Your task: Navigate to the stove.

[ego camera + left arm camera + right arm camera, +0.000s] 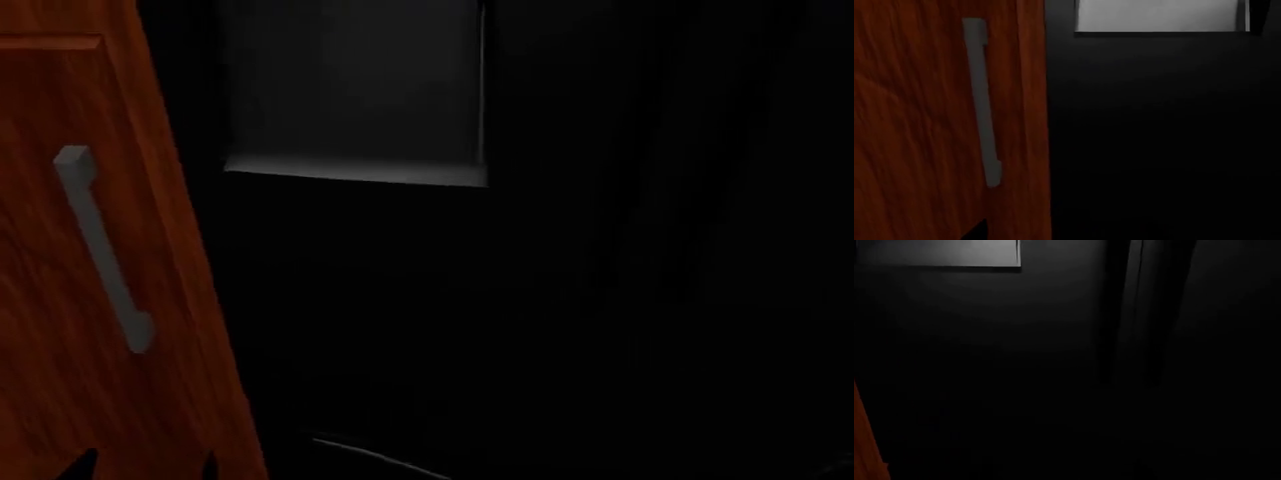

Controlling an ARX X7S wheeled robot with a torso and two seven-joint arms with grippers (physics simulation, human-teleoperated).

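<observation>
The stove is out of view: no cooktop, knobs or bar handle show in any frame. A tall plain black appliance (534, 300) with a grey recessed panel (354, 90) fills the head view, very close. It also fills the right half of the left wrist view (1161, 140) and the right wrist view (1054, 365). Two small dark tips (83, 466) poke up at the head view's bottom edge, in front of the wooden door; they may belong to my left gripper, and its state is unreadable. My right gripper does not show against the black surface.
A red-brown wooden cabinet door (67, 350) with a grey vertical bar handle (100, 250) stands left of the black appliance, also close; it shows in the left wrist view (921, 125). A vertical seam (1134, 315) runs down the black front.
</observation>
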